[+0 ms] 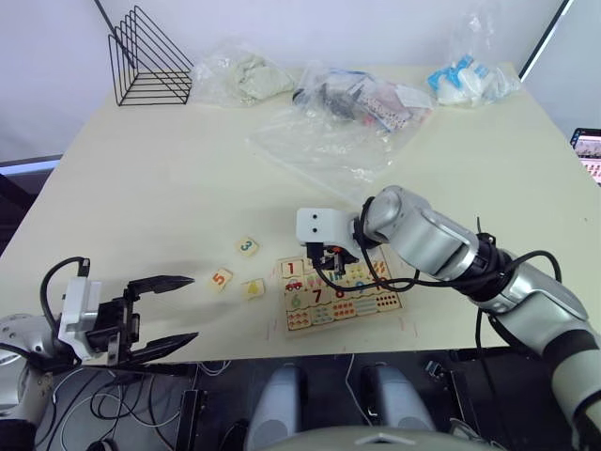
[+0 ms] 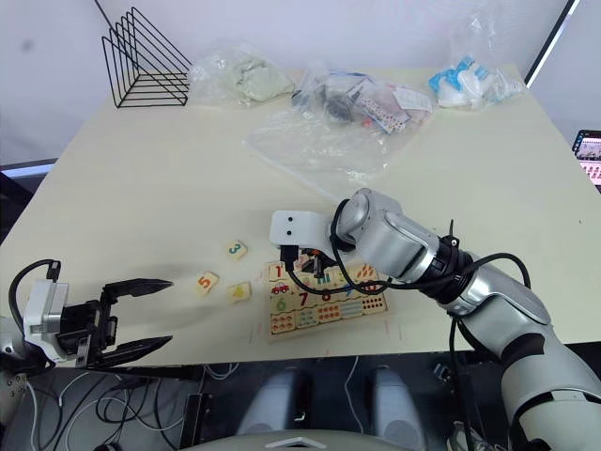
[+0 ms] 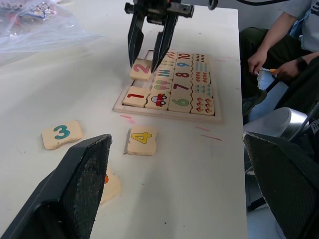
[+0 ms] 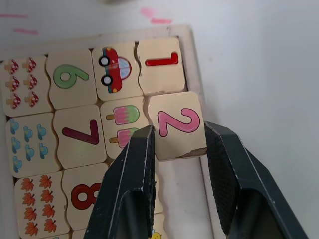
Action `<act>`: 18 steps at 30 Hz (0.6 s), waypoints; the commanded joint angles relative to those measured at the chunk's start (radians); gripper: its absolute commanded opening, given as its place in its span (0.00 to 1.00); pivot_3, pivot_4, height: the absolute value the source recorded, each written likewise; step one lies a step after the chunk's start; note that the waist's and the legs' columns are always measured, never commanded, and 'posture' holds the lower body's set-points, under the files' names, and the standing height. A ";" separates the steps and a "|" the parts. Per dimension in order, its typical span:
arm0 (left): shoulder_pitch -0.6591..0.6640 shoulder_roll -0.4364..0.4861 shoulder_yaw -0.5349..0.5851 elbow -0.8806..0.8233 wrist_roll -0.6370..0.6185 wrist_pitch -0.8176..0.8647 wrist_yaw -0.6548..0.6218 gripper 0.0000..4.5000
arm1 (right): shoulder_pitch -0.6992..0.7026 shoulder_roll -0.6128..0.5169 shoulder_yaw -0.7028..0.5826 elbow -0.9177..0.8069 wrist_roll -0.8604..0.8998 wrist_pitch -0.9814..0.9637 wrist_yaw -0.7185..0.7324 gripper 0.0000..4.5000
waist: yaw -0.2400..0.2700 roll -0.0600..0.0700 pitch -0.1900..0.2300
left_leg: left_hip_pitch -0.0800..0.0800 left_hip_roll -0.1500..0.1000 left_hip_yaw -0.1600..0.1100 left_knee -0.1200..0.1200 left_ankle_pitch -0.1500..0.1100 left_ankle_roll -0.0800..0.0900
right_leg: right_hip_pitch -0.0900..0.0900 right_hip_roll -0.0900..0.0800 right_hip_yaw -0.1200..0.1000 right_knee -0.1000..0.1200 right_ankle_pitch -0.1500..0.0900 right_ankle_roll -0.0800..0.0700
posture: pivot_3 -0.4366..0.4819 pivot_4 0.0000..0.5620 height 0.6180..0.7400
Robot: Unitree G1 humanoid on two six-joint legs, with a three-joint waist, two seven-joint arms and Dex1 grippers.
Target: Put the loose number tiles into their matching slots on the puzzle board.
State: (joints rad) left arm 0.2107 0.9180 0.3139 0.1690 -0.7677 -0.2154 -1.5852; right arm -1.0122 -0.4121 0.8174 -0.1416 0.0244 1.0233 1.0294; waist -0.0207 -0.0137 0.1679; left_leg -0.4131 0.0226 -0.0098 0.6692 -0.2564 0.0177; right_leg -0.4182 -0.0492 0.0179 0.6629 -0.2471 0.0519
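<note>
The puzzle board (image 3: 169, 112) lies near the table's front edge, with the 1 tile (image 4: 158, 59) seated in its slot row. My right gripper (image 1: 324, 266) stands over the board, its fingers closed against both sides of the pink 2 tile (image 4: 178, 130), which sits slightly askew beside the 1. Left of the board lie loose tiles: the 3 tile (image 1: 247, 246), the 5 tile (image 1: 221, 279) and the 4 tile (image 1: 253, 288). My left gripper (image 1: 192, 308) hovers open at the front left, a short way from the 5, holding nothing.
A black wire rack (image 1: 150, 58) stands at the back left. Plastic bags (image 1: 362, 99) with contents and a clear plastic sheet (image 1: 329, 146) cover the back middle. A person (image 3: 279, 50) sits beside the table past the board.
</note>
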 commanded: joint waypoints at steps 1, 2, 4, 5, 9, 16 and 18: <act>0.006 0.019 0.029 -0.006 -0.010 -0.009 -0.029 1.00 | -0.026 0.015 0.000 -0.007 -0.012 -0.005 -0.007 0.21 | 0.000 0.000 0.000 | 0.000 0.000 0.000 0.000 0.000 0.000 | 0.000 0.000 0.000 0.000 0.000 0.000 | 0.48 0.27 1.00; 0.007 0.020 0.029 -0.006 -0.011 -0.009 -0.029 1.00 | -0.026 0.017 0.001 -0.005 -0.013 -0.004 -0.008 0.21 | 0.000 0.000 0.000 | 0.000 0.000 0.000 0.000 0.000 0.000 | 0.000 0.000 0.000 0.000 0.000 0.000 | 0.48 0.27 1.00; 0.008 0.020 0.030 -0.005 -0.012 -0.009 -0.029 1.00 | -0.024 0.020 0.002 -0.003 -0.017 -0.002 -0.011 0.21 | 0.000 0.000 0.000 | 0.000 0.000 0.000 0.000 0.000 0.000 | 0.000 0.000 0.000 0.000 0.000 0.000 | 0.48 0.27 1.00; 0.010 0.020 0.030 -0.005 -0.012 -0.011 -0.029 1.00 | -0.023 0.021 0.002 -0.003 -0.018 -0.002 -0.011 0.21 | 0.000 0.000 0.000 | 0.000 0.000 0.000 0.000 0.000 0.000 | 0.000 0.000 0.000 0.000 0.000 0.000 | 0.48 0.27 1.00; 0.018 0.020 0.032 -0.005 -0.014 -0.015 -0.029 1.00 | -0.016 0.023 0.001 -0.006 -0.016 0.000 -0.008 0.21 | -0.001 0.000 0.000 | 0.000 0.000 0.000 0.000 0.000 0.000 | 0.000 0.000 0.000 0.000 0.000 0.000 | 0.48 0.27 1.00; 0.023 0.019 0.031 -0.006 -0.016 -0.020 -0.029 1.00 | -0.015 0.022 0.008 -0.004 -0.017 0.003 -0.005 0.21 | -0.001 0.000 0.000 | 0.000 0.000 0.000 0.000 0.000 0.000 | 0.000 0.000 0.000 0.000 0.000 0.000 | 0.48 0.27 1.00; 0.024 0.018 0.031 -0.006 -0.016 -0.021 -0.029 1.00 | -0.015 0.023 0.010 -0.001 -0.017 0.006 -0.005 0.21 | -0.001 0.000 0.000 | 0.000 0.000 0.000 0.000 0.000 0.000 | 0.000 0.000 0.000 0.000 0.000 0.000 | 0.48 0.27 1.00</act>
State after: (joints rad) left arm 0.2303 0.9227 0.3139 0.1692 -0.7680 -0.2247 -1.5852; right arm -1.0122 -0.3921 0.8284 -0.1295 0.0097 1.0238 1.0209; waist -0.0220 -0.0137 0.1679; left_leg -0.4132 0.0226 -0.0100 0.6692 -0.2564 0.0177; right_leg -0.4182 -0.0492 0.0177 0.6629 -0.2471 0.0519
